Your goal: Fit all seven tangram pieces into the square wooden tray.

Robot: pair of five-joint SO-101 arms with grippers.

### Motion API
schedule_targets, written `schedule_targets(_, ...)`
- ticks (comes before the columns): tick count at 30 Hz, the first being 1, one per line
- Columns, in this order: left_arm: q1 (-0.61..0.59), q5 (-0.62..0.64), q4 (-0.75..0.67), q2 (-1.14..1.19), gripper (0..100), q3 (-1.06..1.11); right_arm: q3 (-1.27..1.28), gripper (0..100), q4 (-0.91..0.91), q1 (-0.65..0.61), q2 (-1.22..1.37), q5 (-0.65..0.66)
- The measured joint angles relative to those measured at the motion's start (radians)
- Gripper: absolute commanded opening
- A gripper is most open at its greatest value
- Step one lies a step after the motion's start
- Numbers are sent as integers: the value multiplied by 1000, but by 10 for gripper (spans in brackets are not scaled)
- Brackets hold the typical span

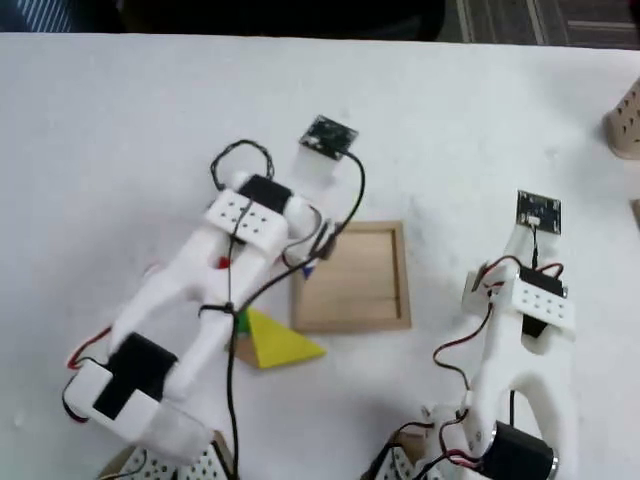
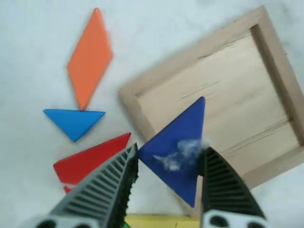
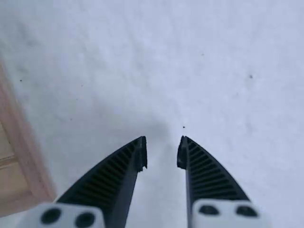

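**pieces_of_seven:** Where's the left gripper (image 2: 168,156) at?

**so101_tinker:** It's got the dark blue triangle (image 2: 175,147) pinched between its two ribbed fingers (image 2: 114,180). One finger is at a corner of the piece and the other is on the opposite side. The triangle hangs across the rim of the tray (image 2: 190,52) close to one corner, partly over the wooden floor and partly outside it. I can't tell if it's resting on the wood or held just above it.

**pieces_of_seven:** And the other pieces?

**so101_tinker:** They're out on the white table (image 2: 28,57), beside the tray. The orange parallelogram (image 2: 90,59) has its tip right at the long edge of the light blue triangle (image 2: 73,121) (touching, as far as I can see). The red piece (image 2: 90,159) lies just past that, partly behind a finger. In the high view the yellow triangle (image 1: 282,343) sits just off the tray corner nearest the left arm's base. A bit of a green piece (image 1: 241,321) pokes out from under that arm next to it.

**pieces_of_seven:** Right side?

**so101_tinker:** The right gripper (image 3: 162,154) is over bare table with its fingers a little apart and nothing between them. The tray's rim is nearby. From above, the right arm (image 1: 520,330) stands off to the tray's right, not touching it.
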Motion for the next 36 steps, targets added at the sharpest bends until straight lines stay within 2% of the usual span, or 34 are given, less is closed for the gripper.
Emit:
schedule_targets(5,34,17,-9,0,285,0,0,111,0,0,0,0)
schedule_targets(13,20,66,-12,0,298,0,0,108,0,0,0,0)
schedule_targets(15,-12,69,-9,0,298,0,0,100,0,0,0,0)
schedule_targets(19,-123,71,29,0,269,0,0,12,0,0,0,0)
schedule_targets(24,-267,71,46,-2,20,43,0,17,0,0,0,34)
schedule_targets(30,-365,23,-63,-160,37,207,0,17,-12,-17,0,35)
schedule_targets(36,-468,23,-221,-433,41,506,0,17,-35,-68,0,35)
